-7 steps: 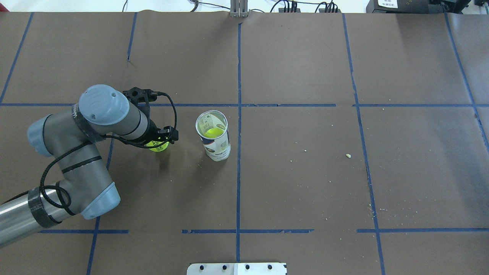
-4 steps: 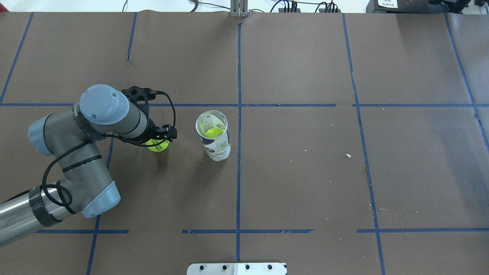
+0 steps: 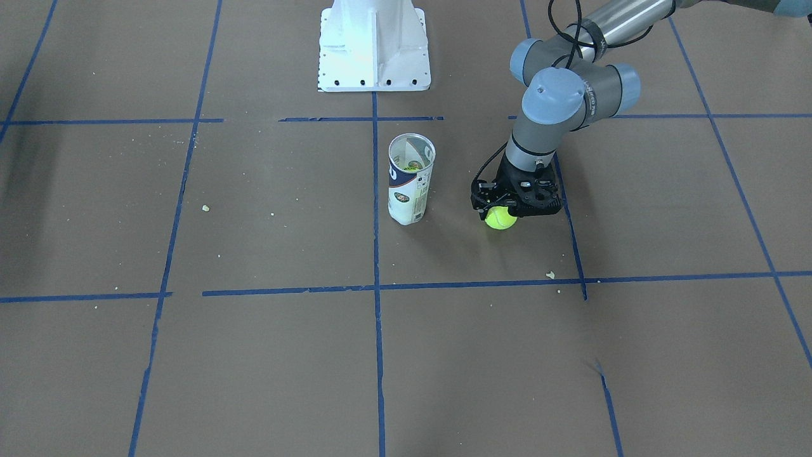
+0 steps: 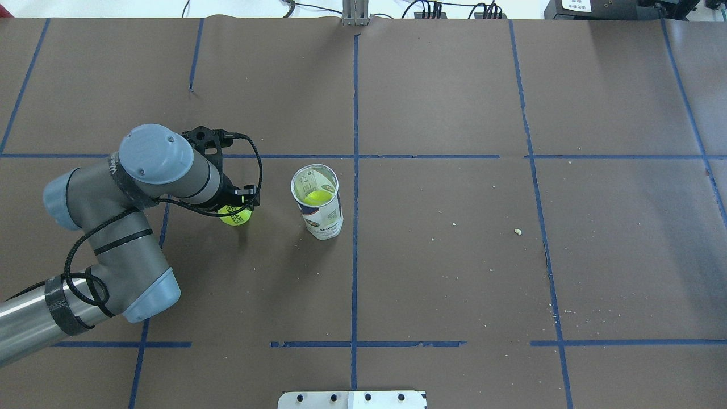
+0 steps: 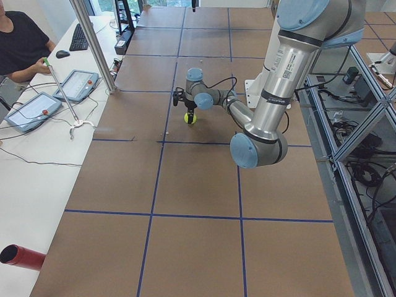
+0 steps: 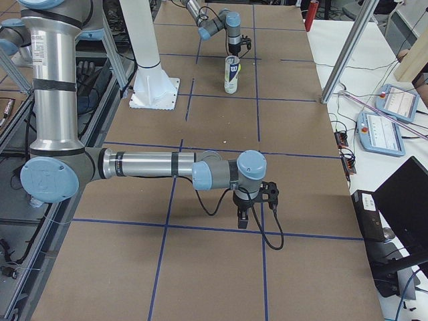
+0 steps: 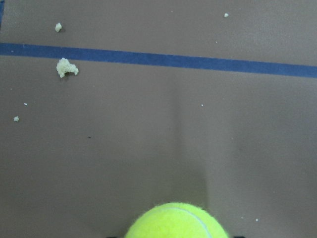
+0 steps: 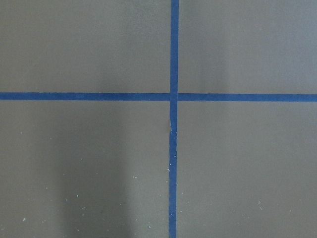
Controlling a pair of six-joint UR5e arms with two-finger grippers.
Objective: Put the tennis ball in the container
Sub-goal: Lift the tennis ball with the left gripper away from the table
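"Now, how does your left arm [image 4: 142,187] sit?"

"You have it folded at the elbow with the wrist turned straight down, so the left end effector [image 3: 501,211] hangs plumb over the surface [image 4: 454,272]. Its fingers are closed in on the tennis ball [image 3: 501,221] from both sides. They grip it low, at or just off the paper; you cannot tell which."

"And your right arm [image 6: 154,164]?"

"You see it best from the table's end. It is stretched out long and level, wrist bent down, with the right end effector [image 6: 251,215] well above the surface over a cross of blue tape [image 8: 173,96]. Its jaws are wide apart."

"What are the things made of?"

"Your ball is a fuzzy neon yellow-green sphere with dark print on top. The container [image 4: 319,218] is a clear plastic cylinder with a white and navy label, and a second yellow-green ball [image 4: 318,197] lies at its bottom. The surface is matte brown paper gridded with tape and speckled with pale crumbs [image 7: 67,68]."

"Which way does the container point?"

"Upright, with its long axis vertical and its open mouth up. It stands near the gripped ball but apart from it, on the robot's right of it."
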